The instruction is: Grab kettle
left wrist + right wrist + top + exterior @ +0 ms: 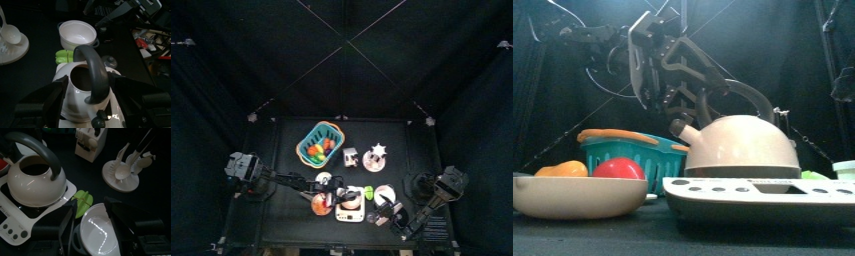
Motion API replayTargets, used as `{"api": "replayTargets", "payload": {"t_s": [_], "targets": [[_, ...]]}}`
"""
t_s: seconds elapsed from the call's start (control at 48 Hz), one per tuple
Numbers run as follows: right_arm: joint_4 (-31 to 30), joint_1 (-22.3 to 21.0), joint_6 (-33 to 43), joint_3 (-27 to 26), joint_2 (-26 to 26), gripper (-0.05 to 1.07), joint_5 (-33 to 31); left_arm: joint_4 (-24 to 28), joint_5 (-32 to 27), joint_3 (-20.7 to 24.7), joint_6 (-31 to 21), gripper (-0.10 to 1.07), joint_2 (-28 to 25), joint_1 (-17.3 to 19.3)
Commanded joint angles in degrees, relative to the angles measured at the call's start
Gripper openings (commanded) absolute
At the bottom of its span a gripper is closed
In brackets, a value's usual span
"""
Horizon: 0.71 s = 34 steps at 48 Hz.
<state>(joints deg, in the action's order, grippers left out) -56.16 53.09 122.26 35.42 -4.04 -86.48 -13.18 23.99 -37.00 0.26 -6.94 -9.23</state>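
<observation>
Left gripper (87,112) spread wide, jaws flanking kettle (85,85), no pinch yet; likely lining up on dark handle (93,67). Kettle sits lidless on white induction cooktop (27,210), inside looks empty. Right gripper (97,230) pinches white bowl (100,233) beside kettle. Teal basket (633,152) behind kettle holds fruit.

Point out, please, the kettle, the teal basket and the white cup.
kettle (743,145), front view, on its white body.
teal basket (325,140), top view, on its rim.
white cup (77,33), left wrist view, on its inside wall.
</observation>
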Motion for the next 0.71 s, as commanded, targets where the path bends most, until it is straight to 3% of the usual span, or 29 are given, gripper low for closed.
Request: {"api": "replayTargets", "payload": {"t_s": [0.0,0.458,0.688], "targets": [[-0.18,-0.18,0.26,-0.35,1.67,0.83,-0.35,-0.09,0.18,1.41,0.00,0.92,0.62,0.18],[-0.18,-0.62,0.26,-0.35,1.41,0.83,-0.18,0.00,0.18,1.49,0.00,0.59,2.37,-0.44],[-0.18,-0.62,0.26,-0.44,1.41,0.83,-0.18,0.00,0.18,1.14,0.00,0.55,3.34,-0.97]]}}
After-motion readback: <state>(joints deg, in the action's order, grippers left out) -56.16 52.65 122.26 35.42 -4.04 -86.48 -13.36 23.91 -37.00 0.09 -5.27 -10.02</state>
